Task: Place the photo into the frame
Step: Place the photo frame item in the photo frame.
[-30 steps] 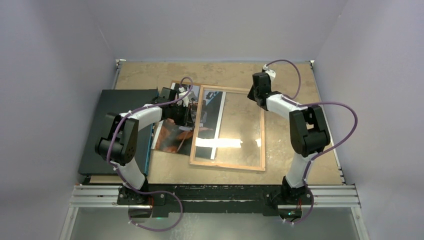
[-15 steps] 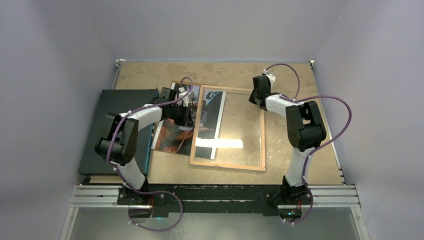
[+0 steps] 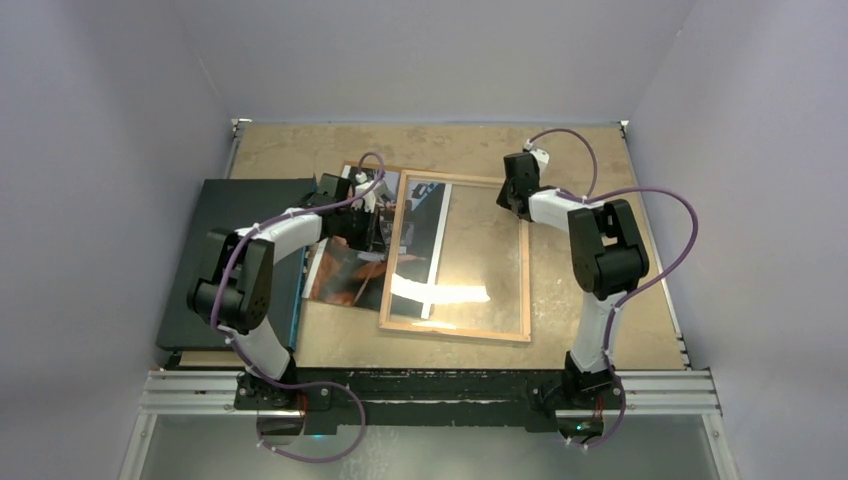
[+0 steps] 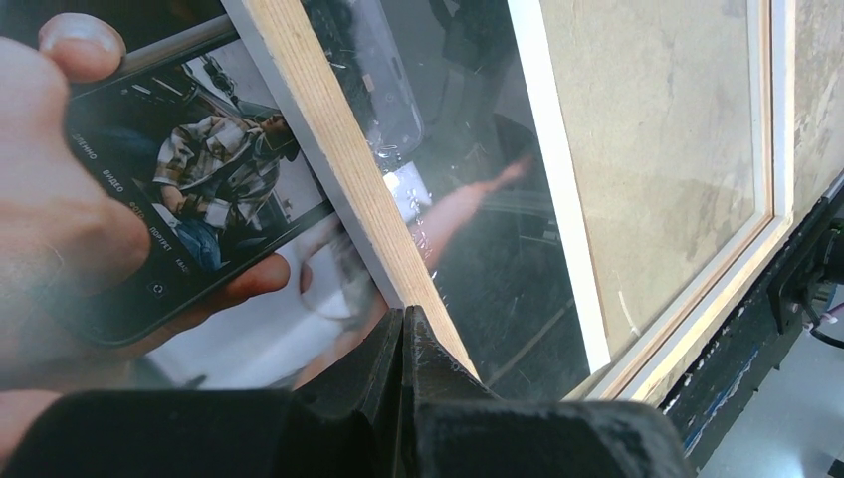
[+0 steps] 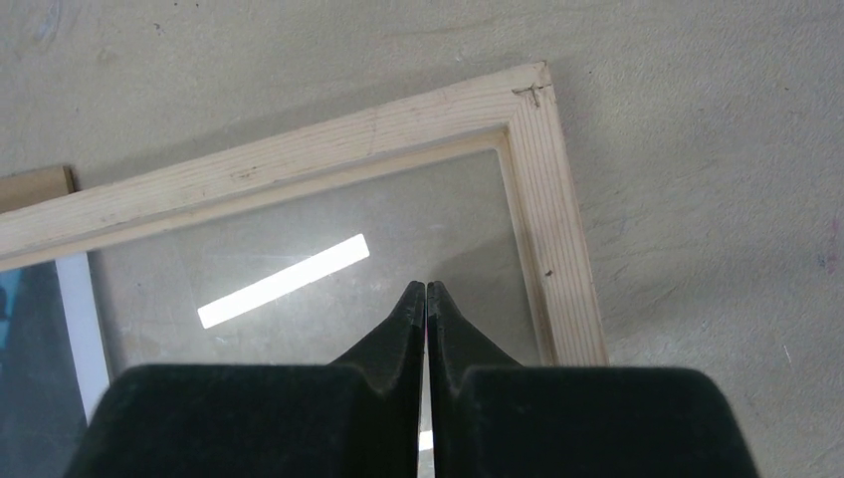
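Both grippers are pressed together with nothing visible between their fingers. Left gripper [image 4: 406,327] has its closed tips on the frame's [image 3: 455,331] left rail, about midway along it, where the light wood strip crosses the photo [image 4: 149,199]. Whether the tips actually touch the rail or the print cannot be told from the left wrist view. Right gripper [image 5: 426,291] hangs, fingers shut, over the clear pane [image 5: 299,229] just inside the frame's far right corner, whose mitred wooden joint shows beside the fingertips.

The frame lies flat on the tan table [image 3: 450,145], wood back upward, slightly turned so its near end leans to the left. The photo lies flat and partly under the frame's left side. Its orange-brown and black part sticks out to the left of the left rail, while the rest, with a white strip along its edge, shows through the pane. The right part of the pane has only bare table beneath it, and a bright bar of light is reflected in the glass.

A corner of brown board [image 5: 35,186] peeks out just beyond the frame's far rail. A dark flat board [image 3: 245,230] lies to the left of the frame, beyond the photo's outer edge.
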Action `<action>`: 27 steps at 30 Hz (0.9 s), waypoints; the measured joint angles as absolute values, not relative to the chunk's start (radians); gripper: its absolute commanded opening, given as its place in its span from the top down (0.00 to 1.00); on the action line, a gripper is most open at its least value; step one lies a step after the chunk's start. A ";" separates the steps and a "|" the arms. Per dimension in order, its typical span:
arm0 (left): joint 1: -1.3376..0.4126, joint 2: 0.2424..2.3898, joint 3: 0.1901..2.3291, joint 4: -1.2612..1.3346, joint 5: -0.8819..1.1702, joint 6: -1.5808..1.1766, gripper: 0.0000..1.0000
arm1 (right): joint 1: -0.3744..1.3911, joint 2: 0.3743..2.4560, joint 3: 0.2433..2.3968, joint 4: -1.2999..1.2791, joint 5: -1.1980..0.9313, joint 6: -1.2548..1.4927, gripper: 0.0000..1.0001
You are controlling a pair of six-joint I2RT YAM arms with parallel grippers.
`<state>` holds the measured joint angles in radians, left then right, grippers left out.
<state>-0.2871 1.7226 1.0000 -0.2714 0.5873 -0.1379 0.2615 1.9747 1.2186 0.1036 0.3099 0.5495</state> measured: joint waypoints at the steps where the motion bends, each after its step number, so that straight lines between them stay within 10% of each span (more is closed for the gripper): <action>1: -0.286 1.720 1.000 -0.271 0.587 -0.138 1.00 | 0.262 1.974 1.219 0.106 0.310 0.550 0.95; 27: -0.270 1.712 1.000 -0.272 0.573 -0.095 1.00 | 0.676 1.793 1.113 0.188 0.154 0.657 0.92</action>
